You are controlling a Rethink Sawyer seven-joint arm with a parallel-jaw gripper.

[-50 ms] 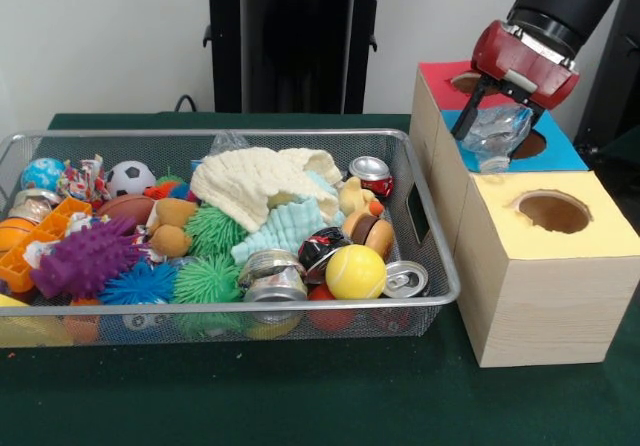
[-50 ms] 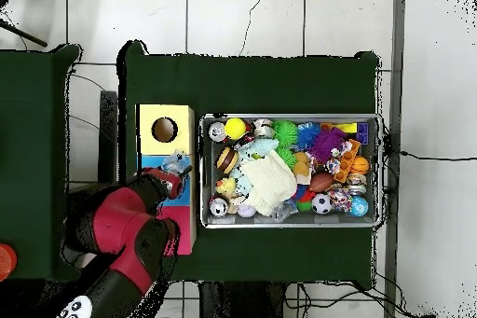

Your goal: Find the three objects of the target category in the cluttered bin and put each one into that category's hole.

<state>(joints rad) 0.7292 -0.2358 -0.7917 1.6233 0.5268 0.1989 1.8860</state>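
A crumpled clear plastic bottle [image 1: 497, 131] hangs pinched in the gripper [image 1: 503, 116] just above the hole [image 1: 527, 144] in the blue box [image 1: 560, 153], which sits between a red box [image 1: 440, 72] and a yellow box [image 1: 560, 256]. To finish this drop well, the bottle probably should be centred over the hole and lowered before release, since it looks about as wide as the opening and could catch on the rim. Beside the boxes, a wire bin [image 1: 420, 216] holds crushed cans [image 1: 372, 171], balls and a cream cloth [image 1: 255, 181].
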